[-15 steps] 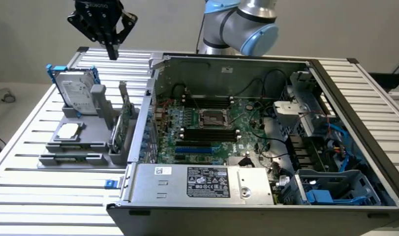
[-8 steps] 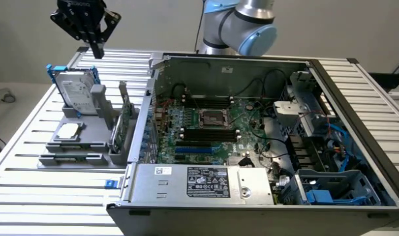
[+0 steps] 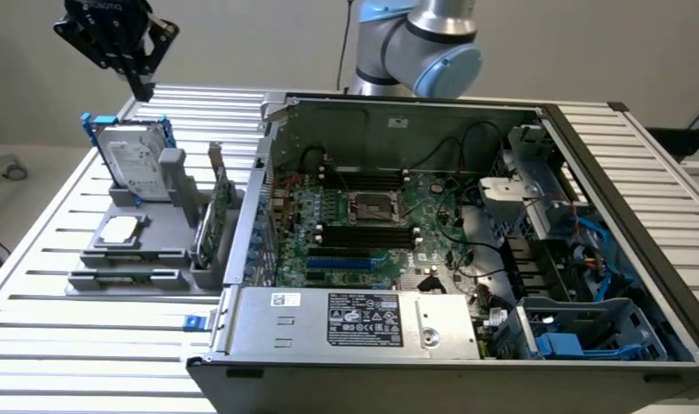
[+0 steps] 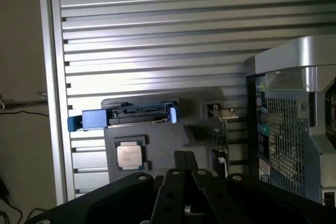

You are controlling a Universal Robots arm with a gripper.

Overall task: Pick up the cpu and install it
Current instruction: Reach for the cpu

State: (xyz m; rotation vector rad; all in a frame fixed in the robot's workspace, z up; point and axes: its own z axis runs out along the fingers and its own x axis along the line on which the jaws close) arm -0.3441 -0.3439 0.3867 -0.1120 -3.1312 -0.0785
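Note:
The cpu (image 3: 119, 228) (image 4: 129, 156) is a small flat square chip with a pale silvery top, lying in a recess of the grey holder (image 3: 131, 250) on the exterior view's left. My gripper (image 3: 139, 86) (image 4: 185, 160) hangs high above the holder's far end, well clear of the cpu, with its black fingers shut together and nothing between them. The open computer case (image 3: 441, 241) holds the motherboard, whose square cpu socket (image 3: 372, 207) sits near its middle.
A silver hard drive in a blue bracket (image 3: 134, 159) (image 4: 123, 116) stands upright at the holder's far end, just below the gripper. A green card (image 3: 219, 211) stands on edge between holder and case. The slatted metal table (image 3: 50, 328) surrounds everything.

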